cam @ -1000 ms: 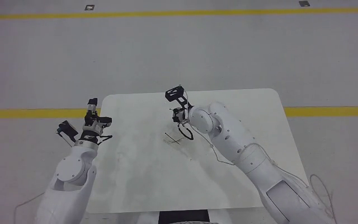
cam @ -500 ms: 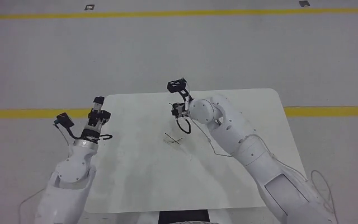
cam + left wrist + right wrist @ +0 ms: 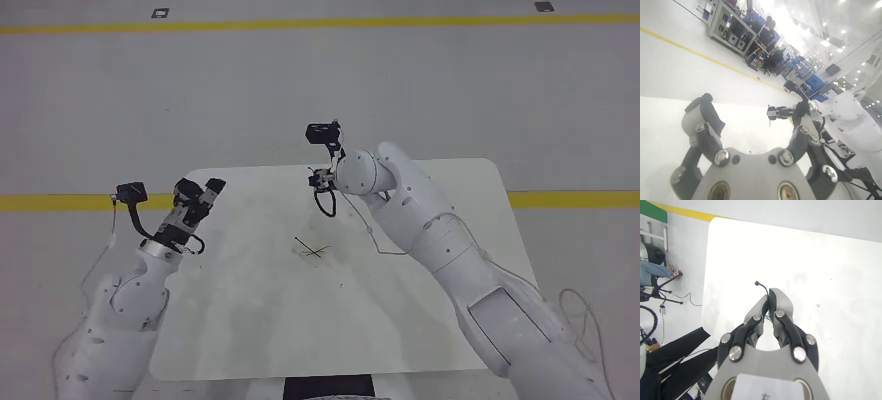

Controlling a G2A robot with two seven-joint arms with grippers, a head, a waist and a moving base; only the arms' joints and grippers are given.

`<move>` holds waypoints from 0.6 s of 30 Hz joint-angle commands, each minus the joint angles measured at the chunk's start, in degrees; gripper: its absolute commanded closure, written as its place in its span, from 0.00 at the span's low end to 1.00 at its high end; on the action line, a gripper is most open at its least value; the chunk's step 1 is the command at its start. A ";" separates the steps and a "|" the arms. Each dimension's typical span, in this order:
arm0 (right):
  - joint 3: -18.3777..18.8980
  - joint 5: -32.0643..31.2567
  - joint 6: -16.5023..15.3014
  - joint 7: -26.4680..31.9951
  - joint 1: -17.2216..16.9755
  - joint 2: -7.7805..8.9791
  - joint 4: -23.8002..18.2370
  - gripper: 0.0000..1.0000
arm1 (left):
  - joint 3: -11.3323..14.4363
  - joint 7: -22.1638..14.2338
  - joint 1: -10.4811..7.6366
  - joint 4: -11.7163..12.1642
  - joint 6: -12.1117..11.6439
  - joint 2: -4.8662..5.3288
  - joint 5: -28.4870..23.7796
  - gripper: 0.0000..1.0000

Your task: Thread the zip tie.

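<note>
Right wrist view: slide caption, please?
Right gripper shut on a black zip tie, head protruding, above the white table.

Pale grey floor [image 3: 300, 90], glossy, with a strong glare. Two yellow lines cross it: one far off [image 3: 300, 22], the other [image 3: 60, 202] meeting the white, round-cornered bench [image 3: 430, 290] on both sides. There is a small dark floor marker [image 3: 160, 13] beyond the far line. Metal-framed equipment racks [image 3: 730, 32] stand along the hall, with blue cabinets [image 3: 815, 79] further on. Bright ceiling lights [image 3: 843, 31] overhead. Near the bench's edge: a green patch [image 3: 653, 214], black tripod legs [image 3: 668, 281], a loose cable [image 3: 690, 295].

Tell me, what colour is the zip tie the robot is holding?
Black. The right wrist view shows it best, the zip tie pinched in the right gripper.
</note>
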 commanded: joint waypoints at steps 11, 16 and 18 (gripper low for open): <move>3.63 1.78 3.33 -0.05 5.74 -4.01 9.93 1.00 | 9.15 12.89 -3.65 2.44 0.00 3.63 34.13 0.00; 5.52 1.33 3.33 0.12 9.00 -7.16 15.81 1.00 | 13.56 18.58 -5.60 5.24 0.00 5.65 39.33 0.00; 6.21 1.63 3.33 0.37 10.01 -8.38 17.70 1.00 | 15.06 20.12 -6.32 6.06 0.00 6.29 40.94 0.00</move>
